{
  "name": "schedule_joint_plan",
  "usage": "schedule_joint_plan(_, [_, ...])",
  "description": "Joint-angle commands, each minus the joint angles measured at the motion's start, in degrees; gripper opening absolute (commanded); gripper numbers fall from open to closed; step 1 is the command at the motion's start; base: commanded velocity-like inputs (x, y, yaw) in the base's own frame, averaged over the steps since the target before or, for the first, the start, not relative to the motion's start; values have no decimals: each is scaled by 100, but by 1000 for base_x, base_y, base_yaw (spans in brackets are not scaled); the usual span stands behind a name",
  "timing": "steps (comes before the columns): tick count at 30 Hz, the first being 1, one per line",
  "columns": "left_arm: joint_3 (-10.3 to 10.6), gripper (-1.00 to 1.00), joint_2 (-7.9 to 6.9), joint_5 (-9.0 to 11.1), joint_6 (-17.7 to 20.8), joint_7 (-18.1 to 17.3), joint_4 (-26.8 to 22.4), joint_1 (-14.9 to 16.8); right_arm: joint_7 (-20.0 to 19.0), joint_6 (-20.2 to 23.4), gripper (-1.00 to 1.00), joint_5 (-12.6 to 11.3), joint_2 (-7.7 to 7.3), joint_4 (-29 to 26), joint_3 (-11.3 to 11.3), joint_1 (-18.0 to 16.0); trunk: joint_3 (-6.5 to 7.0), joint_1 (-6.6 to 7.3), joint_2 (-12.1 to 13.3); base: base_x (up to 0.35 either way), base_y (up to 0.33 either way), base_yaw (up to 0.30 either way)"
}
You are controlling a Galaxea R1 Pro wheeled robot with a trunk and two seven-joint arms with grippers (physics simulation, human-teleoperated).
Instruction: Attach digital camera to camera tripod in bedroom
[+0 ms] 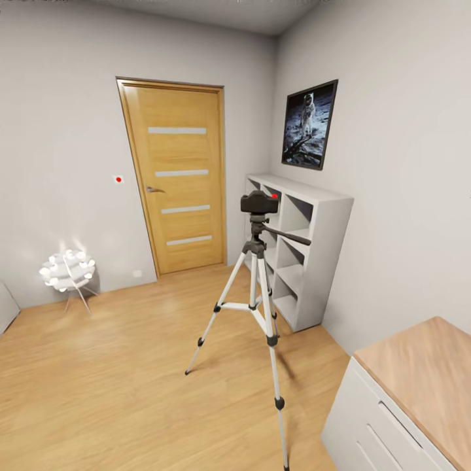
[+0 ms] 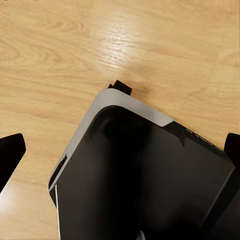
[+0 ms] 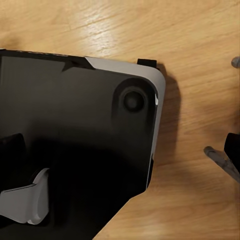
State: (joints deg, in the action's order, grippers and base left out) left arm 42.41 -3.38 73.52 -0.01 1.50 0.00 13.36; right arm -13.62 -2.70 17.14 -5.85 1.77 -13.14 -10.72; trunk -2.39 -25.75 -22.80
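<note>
In the head view the camera tripod (image 1: 256, 301) stands upright on the wood floor mid-room, its silver legs spread and its black pan handle pointing right. The digital camera (image 1: 260, 202), black with a red dot on top, sits on the tripod head. Both wrist views look down at the floor. My left gripper (image 2: 122, 152) is open, with its dark fingertips (image 2: 11, 156) at the picture's edges and nothing between them. My right gripper (image 3: 122, 147) is also open and empty. A grey leg-like thing (image 3: 220, 161) shows beside one of its fingertips.
A white cube shelf (image 1: 327, 216) stands against the right wall behind the tripod, under a framed moon picture (image 1: 309, 124). The wooden door (image 1: 178, 176) is shut. A white lamp (image 1: 67, 269) sits on the floor at left. A wood-topped dresser (image 1: 418, 386) is near right. My black base (image 2: 145, 185) is below both grippers.
</note>
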Motion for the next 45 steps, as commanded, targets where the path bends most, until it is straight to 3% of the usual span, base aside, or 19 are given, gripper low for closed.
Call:
schedule_joint_plan(1, [48,100,2,39,-12,16,0,6,-9,-30,100,52,-4,18,-48,-9,-3,-4,-12,0,0,0])
schedule_joint_plan(45, [48,100,-13,45,-58,17,-3,6,-9,-38,100,52,-39,17,-48,-9,411,-4,-12,0,0,0])
